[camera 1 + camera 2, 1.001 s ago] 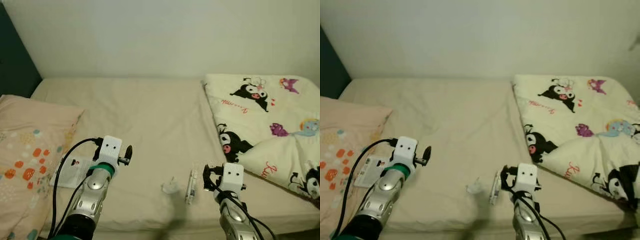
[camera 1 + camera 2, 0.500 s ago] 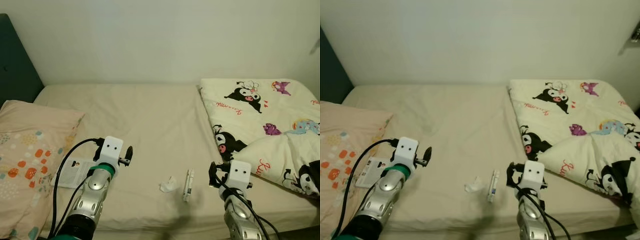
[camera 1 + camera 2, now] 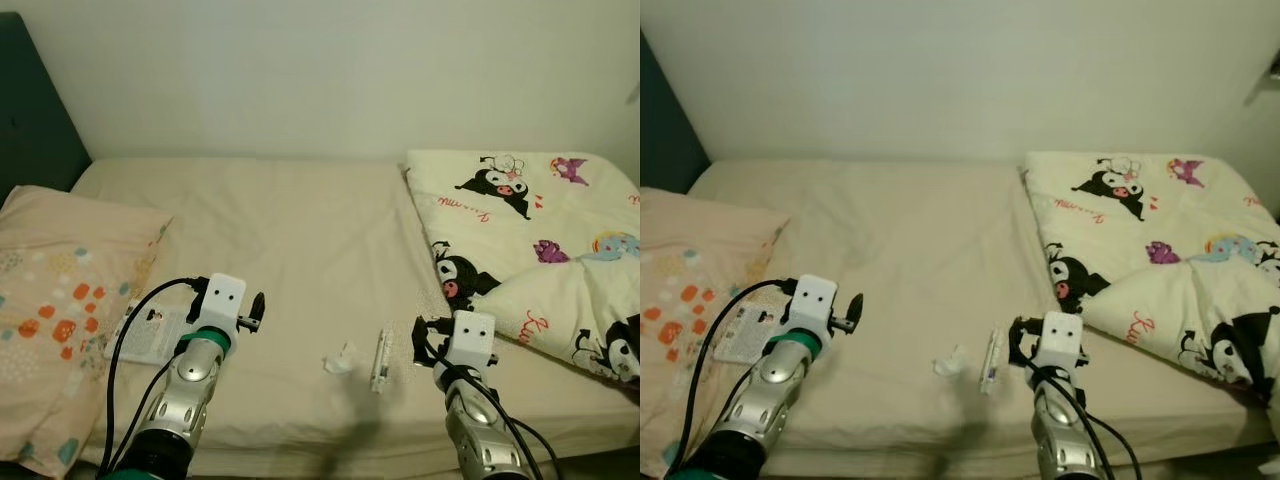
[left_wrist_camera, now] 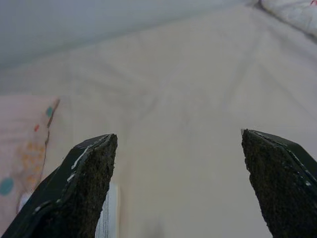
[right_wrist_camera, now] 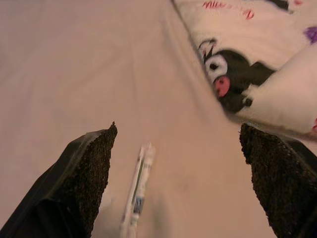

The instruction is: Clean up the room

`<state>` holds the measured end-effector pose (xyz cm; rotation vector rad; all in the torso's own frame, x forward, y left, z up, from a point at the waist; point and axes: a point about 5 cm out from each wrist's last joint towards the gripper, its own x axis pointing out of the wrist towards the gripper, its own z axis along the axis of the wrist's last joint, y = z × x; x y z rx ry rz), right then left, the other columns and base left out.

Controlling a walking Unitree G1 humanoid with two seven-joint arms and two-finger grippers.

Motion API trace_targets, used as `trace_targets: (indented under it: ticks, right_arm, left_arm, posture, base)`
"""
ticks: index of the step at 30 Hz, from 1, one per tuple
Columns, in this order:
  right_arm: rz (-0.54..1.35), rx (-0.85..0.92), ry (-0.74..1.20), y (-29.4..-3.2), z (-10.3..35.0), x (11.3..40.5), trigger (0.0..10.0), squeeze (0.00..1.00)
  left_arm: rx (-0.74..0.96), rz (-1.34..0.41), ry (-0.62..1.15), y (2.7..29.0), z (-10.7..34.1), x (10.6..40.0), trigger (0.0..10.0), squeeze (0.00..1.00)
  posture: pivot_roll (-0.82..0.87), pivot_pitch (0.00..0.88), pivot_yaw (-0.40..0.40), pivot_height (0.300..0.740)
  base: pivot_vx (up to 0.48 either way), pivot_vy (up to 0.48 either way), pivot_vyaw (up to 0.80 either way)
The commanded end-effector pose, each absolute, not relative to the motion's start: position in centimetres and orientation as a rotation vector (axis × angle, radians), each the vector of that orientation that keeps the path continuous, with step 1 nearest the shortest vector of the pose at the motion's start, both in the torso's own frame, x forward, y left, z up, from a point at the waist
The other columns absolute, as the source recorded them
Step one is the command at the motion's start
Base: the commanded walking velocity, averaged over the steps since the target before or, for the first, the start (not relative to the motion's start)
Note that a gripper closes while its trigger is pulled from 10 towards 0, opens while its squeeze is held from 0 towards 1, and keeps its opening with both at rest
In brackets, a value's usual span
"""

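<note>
The bed (image 3: 300, 240) carries a beige sheet. A pillow (image 3: 60, 300) with orange and teal dots lies at the robot's left, and a cream blanket (image 3: 540, 250) printed with cartoon characters lies at its right.

Near the front edge of the bed, a crumpled scrap of white tissue (image 3: 338, 361) lies just beside a slim white tube (image 3: 380, 360); the two are close but apart. A flat white packet (image 3: 150, 330) rests against the right edge of the pillow.

The left gripper (image 4: 178, 188) hovers above the sheet next to the packet, fingers spread wide, holding nothing. The right gripper (image 5: 178, 183) hovers above the sheet between the tube and the blanket, fingers likewise spread wide and empty. In the right wrist view the tube (image 5: 137, 191) lies close to one finger (image 5: 84, 178).
</note>
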<state>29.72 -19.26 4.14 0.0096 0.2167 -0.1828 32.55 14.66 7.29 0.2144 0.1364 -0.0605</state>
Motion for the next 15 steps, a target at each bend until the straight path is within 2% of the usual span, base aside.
trace_targets:
  ticks: [1, 15]
  right_arm:
    - [-0.179, 0.001, 0.252, -19.37, 3.55, 29.45, 10.0, 0.0]
    - [-0.152, -0.006, 0.263, -19.13, 3.6, 29.74, 10.0, 0.0]
  left_arm:
    - [0.21, -0.045, 0.17, 14.87, 6.37, 32.05, 10.0, 0.0]
    - [0.21, -0.018, 0.167, 15.31, 6.23, 31.91, 10.0, 0.0]
  posture:
    - [0.0, 0.0, 0.062, 0.62]
    - [0.0, 0.0, 0.056, 0.555]
  base:
    - [0.0, 0.0, 0.0]
    - [0.0, 0.0, 0.0]
